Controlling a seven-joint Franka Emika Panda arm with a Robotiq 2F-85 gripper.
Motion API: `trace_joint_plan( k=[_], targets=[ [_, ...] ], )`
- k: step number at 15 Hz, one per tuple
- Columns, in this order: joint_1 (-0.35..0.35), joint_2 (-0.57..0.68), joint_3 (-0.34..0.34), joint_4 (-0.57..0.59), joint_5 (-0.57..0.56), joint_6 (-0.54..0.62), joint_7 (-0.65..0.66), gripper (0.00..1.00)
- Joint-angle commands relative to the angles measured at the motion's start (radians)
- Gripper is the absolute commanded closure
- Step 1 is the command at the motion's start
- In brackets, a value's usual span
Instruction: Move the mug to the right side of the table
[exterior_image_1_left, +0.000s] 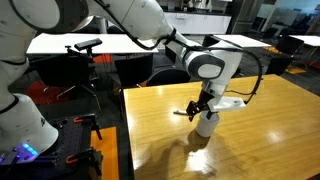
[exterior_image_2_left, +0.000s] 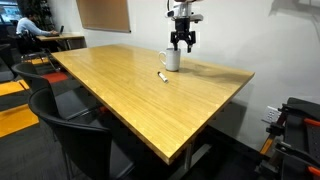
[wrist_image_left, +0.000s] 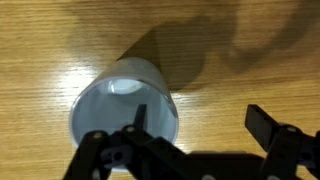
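Hovering over the small smooth white cylindrical mug (wrist_image_left: 125, 105) on the glossy honey-yellow wood-grain table (wrist_image_left: 40, 40), the black gripper (wrist_image_left: 200, 125) has its fingers spread wide.

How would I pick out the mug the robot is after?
Find the big honey-yellow wooden table. Near one edge, just below the robot's hand, stands the mug. It is small, white and cylindrical, unlike the thin pen-like object lying flat beside it.
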Motion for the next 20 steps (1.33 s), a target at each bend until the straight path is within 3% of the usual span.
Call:
trace_joint_plan(
  k=[1,13,20],
  targets=[
    [-0.011,0.026,0.018,0.054,-0.025,-0.051,0.010,0.00],
    [-0.009,0.081,0.030,0.125,-0.040,-0.105,0.009,0.00],
    [-0.011,0.105,0.032,0.172,-0.037,-0.147,0.008,0.06]
  ],
)
